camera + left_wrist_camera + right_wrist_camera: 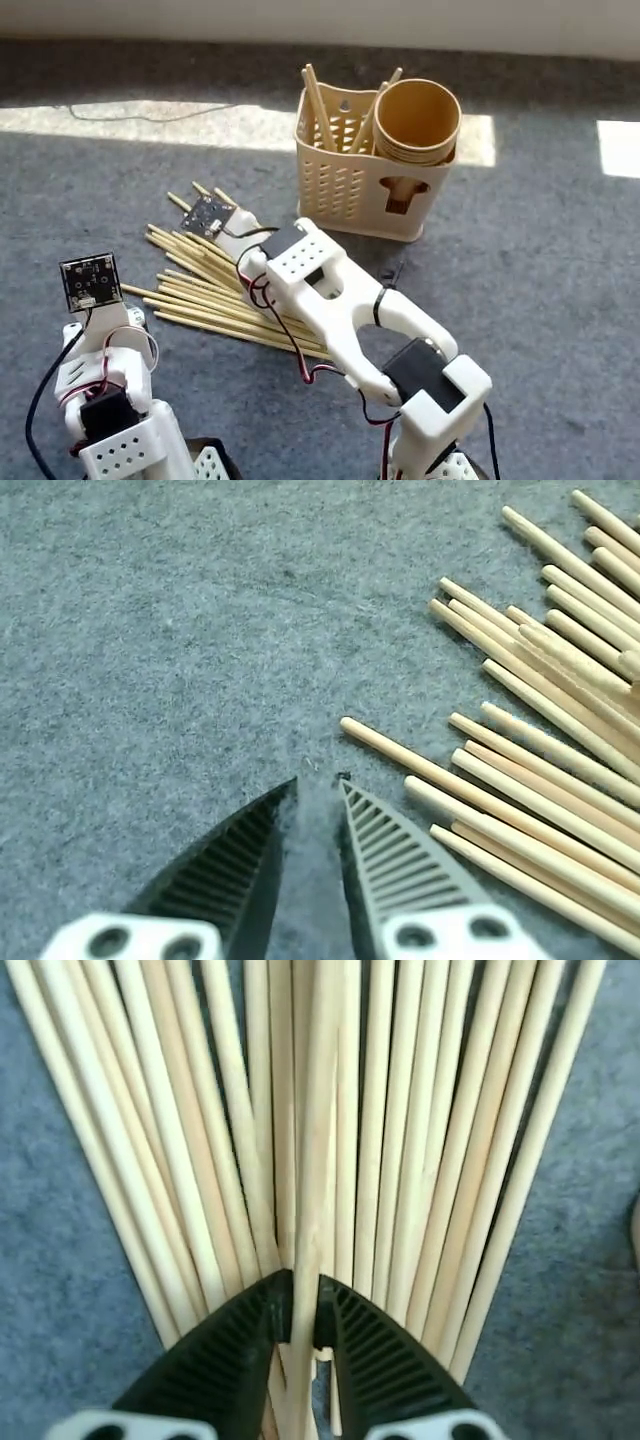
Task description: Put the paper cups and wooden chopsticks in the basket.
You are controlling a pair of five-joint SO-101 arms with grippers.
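A cream plastic basket with slotted walls stands upright on the grey carpet, at the far side from the two arms. Inside it, at one end, sits a stack of tan paper cups, their mouths up, and beside the stack a few pale wooden chopsticks lean, with their ends above the rim. Most of the chopsticks lie in a loose fan-shaped pile flat on the carpet, near the basket but apart from it, between the basket and the left arm. The white right arm stretches over this pile. The right gripper is down among the sticks, its black ribbed fingers pressed together in the middle of the fan, while the sticks spread out on both sides of it. The left gripper hovers low over bare carpet just beside the near ends of the pile. Its two fingers stand slightly apart, with a narrow gap and nothing between them, and they touch no stick.
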